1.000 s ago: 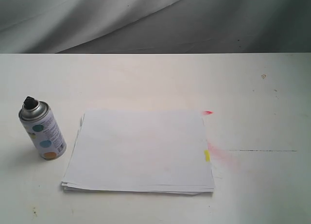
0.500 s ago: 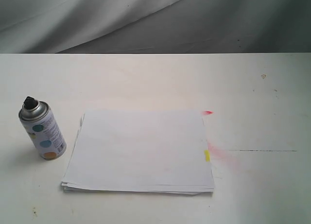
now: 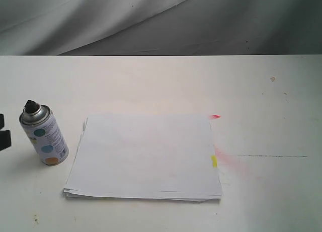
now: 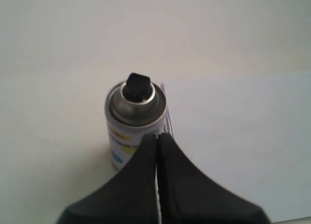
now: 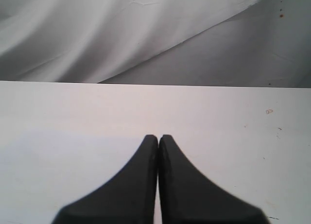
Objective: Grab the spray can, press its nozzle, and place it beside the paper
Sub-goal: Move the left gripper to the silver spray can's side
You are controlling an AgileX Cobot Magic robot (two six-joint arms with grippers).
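Note:
The silver spray can (image 3: 44, 136) stands upright on the white table, left of the paper (image 3: 146, 155), with its black nozzle (image 3: 31, 106) on top. The left wrist view looks down on the spray can (image 4: 132, 118) and its nozzle (image 4: 138, 85). My left gripper (image 4: 157, 135) is shut and empty, its tips just short of the can's side. In the exterior view only a dark bit of the left gripper (image 3: 4, 133) shows at the left edge. My right gripper (image 5: 158, 136) is shut and empty above the table, and the exterior view does not show it.
A yellow mark (image 3: 214, 161) sits on the paper's right edge, with pink stains (image 3: 230, 160) on the table (image 3: 261, 106) beside it. A grey cloth backdrop (image 3: 161, 20) hangs behind the table's far edge.
A dark part of my left gripper has come into the exterior view at the left edge, next to the can. The can and paper have not moved.

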